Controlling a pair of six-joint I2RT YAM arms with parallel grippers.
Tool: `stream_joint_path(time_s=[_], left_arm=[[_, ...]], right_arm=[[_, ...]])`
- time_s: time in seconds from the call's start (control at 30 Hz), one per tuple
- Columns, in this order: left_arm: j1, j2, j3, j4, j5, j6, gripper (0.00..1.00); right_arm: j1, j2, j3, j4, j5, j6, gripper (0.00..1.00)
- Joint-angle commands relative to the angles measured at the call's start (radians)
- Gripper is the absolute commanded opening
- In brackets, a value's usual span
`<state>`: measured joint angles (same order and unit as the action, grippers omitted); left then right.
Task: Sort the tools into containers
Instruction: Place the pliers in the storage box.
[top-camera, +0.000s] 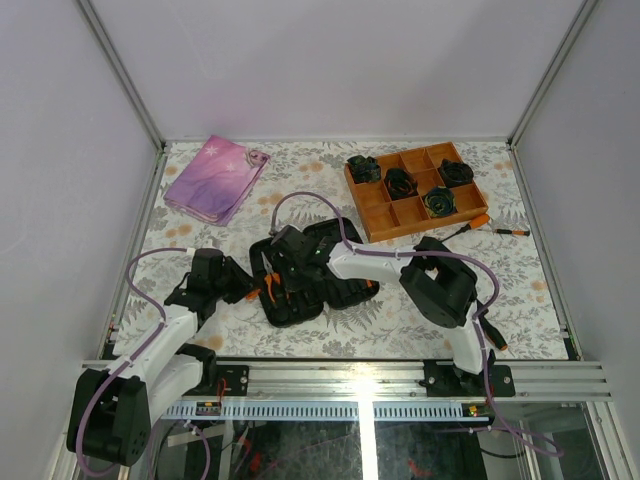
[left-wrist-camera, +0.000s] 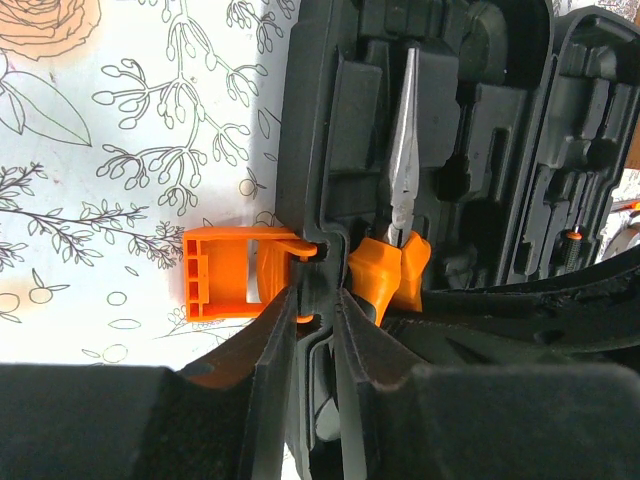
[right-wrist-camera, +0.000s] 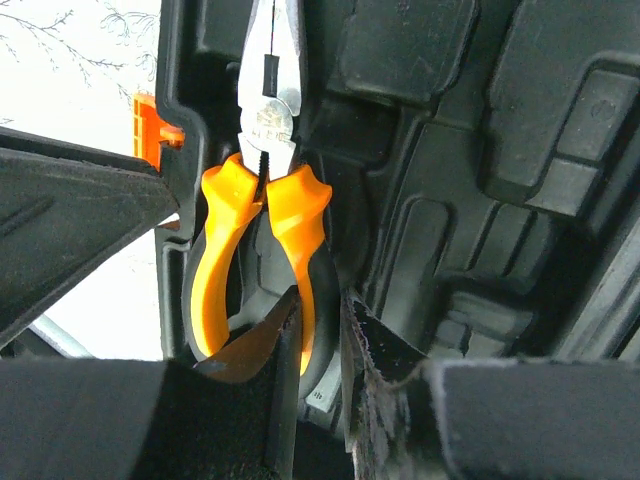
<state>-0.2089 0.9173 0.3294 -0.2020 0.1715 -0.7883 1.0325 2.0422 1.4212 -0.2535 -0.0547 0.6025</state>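
- Risk, right side: the right tool (right-wrist-camera: 320, 310) is clenched on one orange-and-black handle of the needle-nose pliers (right-wrist-camera: 268, 110), whose head already lies in a moulded slot. With only one handle held, the pliers could pivot or spring apart. On release they might sit proud of the recess rather than settle into it.
- Risk, left side: the left tool (left-wrist-camera: 317, 300) is clenched across the rim of the tool case (left-wrist-camera: 305, 120), just beside the orange latch (left-wrist-camera: 215, 285). If this hold slips, or if the right arm drags sideways, the open case could slide or twist on the counter (top-camera: 400, 320). The latch could also be caught and bent.
- Risk, crowding: both arms meet over the same small case, so a careless withdrawal could bring the two wrists into contact.
- Position of the case: it lies open near the middle of the counter, in front of the wooden tray (top-camera: 360, 200).
- Appearance of the case: black, with rounded corners and deep, angular, matt black recesses.
- Contents: the needle-nose pliers (left-wrist-camera: 403, 150) rest in a slot, their slim bright jaws pointing away from the left wrist camera.
- Remaining items: two orange-handled screwdrivers (top-camera: 480, 222) lie on the counter beside the tray's right corner, well apart from the case and not yet sorted.
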Motion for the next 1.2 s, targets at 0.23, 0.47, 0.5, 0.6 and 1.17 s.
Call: stream_joint_path(time_s=[0.23, 0.47, 0.5, 0.6, 1.17], left_arm=[[-0.007, -0.003, 0.003, 0.026, 0.003, 0.012, 0.2], [-0.007, -0.005, 0.0, 0.028, 0.001, 0.009, 0.2], [-0.007, -0.005, 0.0, 0.029, 0.002, 0.009, 0.2], [-0.007, -0.002, 0.001, 0.03, 0.003, 0.011, 0.2], [-0.007, 0.001, 0.011, 0.019, -0.001, 0.014, 0.23]], right_arm=[[-0.008, 0.023, 0.075, -0.046, 0.077, 0.03, 0.0], [-0.008, 0.013, 0.066, -0.074, 0.105, 0.054, 0.0], [-0.008, 0.011, 0.065, -0.075, 0.105, 0.054, 0.0], [-0.008, 0.013, 0.063, -0.067, 0.084, 0.054, 0.01], [-0.009, -0.059, 0.045, -0.025, 0.045, -0.003, 0.35]])
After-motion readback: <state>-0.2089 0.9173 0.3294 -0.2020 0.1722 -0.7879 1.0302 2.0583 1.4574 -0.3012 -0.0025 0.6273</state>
